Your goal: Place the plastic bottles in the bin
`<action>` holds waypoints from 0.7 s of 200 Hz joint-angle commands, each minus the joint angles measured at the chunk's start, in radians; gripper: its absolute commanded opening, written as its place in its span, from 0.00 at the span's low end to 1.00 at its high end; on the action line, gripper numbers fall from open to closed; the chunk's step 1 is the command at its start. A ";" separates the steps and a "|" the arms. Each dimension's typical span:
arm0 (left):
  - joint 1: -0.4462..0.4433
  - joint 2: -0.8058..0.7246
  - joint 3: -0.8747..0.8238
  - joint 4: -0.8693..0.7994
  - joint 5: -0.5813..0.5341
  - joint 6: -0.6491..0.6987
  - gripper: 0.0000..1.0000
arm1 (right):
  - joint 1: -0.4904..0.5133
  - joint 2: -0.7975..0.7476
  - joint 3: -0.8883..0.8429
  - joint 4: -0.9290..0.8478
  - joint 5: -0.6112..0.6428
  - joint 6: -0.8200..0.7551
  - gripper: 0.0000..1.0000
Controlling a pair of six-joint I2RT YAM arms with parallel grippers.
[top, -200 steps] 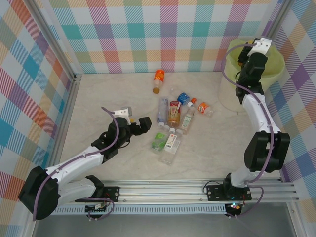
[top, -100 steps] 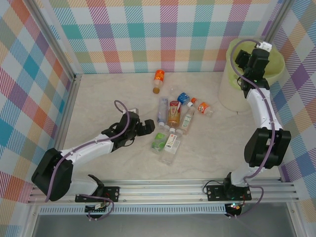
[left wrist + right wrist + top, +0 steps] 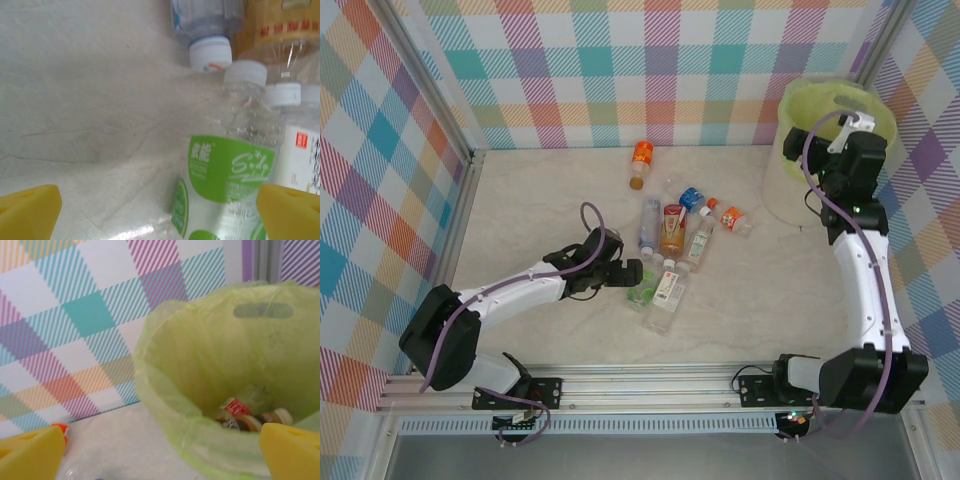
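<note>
The left end effector (image 3: 160, 215) is spread wide and empty, low over the counter (image 3: 75, 100). A green-labelled bottle (image 3: 225, 180) lies just ahead of and below its fingers, among the other plastic bottles (image 3: 670, 240) clustered mid-counter. The right end effector (image 3: 161, 452) is also wide open and holds nothing, just beside the bin (image 3: 155, 390), where a few bottles (image 3: 240, 415) lie inside.

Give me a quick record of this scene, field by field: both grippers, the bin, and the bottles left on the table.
left gripper: open, low over the table, green-labelled bottle just ahead of and below its fingers
right gripper: open, empty, near the bin's rim
bin: back right corner, lime-green liner, some binned bottles at the bottom
loose bottles: cluster mid-table; orange-labelled bottle apart, nearer the back wall
task state: unfinished
</note>
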 commanded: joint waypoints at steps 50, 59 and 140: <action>-0.131 0.156 0.179 -0.181 0.015 0.166 0.92 | 0.002 -0.192 -0.252 -0.010 -0.267 0.151 1.00; -0.136 0.178 0.191 -0.196 0.007 0.165 0.89 | 0.004 -0.205 -0.276 -0.003 -0.271 0.168 1.00; -0.140 0.227 0.158 -0.195 -0.060 0.142 0.75 | 0.003 -0.204 -0.297 0.029 -0.316 0.207 1.00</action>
